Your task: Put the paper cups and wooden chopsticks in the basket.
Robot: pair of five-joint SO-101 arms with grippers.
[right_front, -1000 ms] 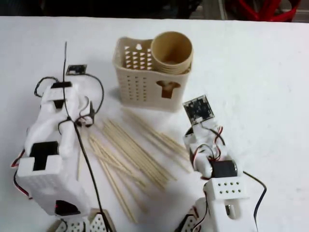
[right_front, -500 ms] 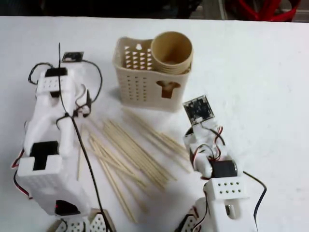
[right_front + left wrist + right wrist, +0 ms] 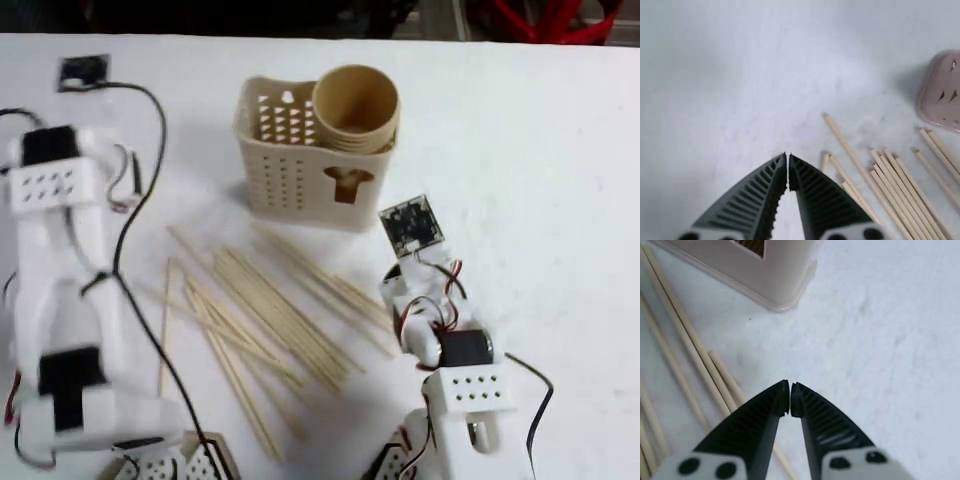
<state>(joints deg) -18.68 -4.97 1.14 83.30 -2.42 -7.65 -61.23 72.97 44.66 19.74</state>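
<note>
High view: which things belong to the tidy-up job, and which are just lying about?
For the job:
paper cups, stacked inside the basket
basket
wooden chopsticks, loose on the table

Just lying about:
red object past the table's far edge
black cable trailing from an arm

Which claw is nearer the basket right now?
Right. The right claw is just off a corner of the basket; the left claw is farther off, past the ends of the chopsticks.

High overview; close wrist views over chopsticks (image 3: 270, 310)
</note>
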